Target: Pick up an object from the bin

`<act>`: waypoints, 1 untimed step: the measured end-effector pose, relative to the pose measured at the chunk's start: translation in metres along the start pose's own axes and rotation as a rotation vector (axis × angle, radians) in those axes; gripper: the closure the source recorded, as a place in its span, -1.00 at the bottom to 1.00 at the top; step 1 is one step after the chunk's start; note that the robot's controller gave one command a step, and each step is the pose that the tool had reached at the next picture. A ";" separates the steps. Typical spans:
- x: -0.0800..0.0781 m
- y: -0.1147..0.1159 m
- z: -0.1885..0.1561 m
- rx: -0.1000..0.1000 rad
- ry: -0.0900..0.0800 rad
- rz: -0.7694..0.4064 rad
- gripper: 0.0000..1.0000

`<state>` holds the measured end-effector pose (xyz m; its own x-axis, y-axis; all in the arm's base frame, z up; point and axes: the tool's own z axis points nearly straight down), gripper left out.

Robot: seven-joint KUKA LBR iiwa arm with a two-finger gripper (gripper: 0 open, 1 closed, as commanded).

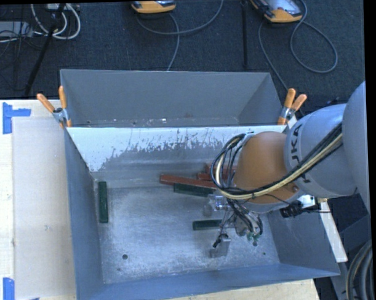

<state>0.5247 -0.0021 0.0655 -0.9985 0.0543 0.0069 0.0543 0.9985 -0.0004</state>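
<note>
Bin: grey metal, floor scuffed and mostly bare
Long green bar: far left of the gripper, alone along the foot of the left wall, well apart from the rest
Red-brown bar: up and left of the gripper, near the back wall, its right end hidden by the arm
Dark green bar: touching the red-brown bar on its near side
Short green block: nearest thing, just left of the gripper, flat on the floor, apart from both bars
Gripper: low over the floor, nothing seen in it; spread or closed, cannot tell
Handling, a judgement: the short green block looks rigid, light and smooth-sided; best taken across its narrow width at mid-length, as it may skid on the metal
</note>
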 end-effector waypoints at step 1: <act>-0.005 0.007 -0.036 -0.001 -0.009 -0.011 -1.00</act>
<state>0.5301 0.0050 0.1012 -0.9991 0.0430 -0.0025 0.0430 0.9991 0.0006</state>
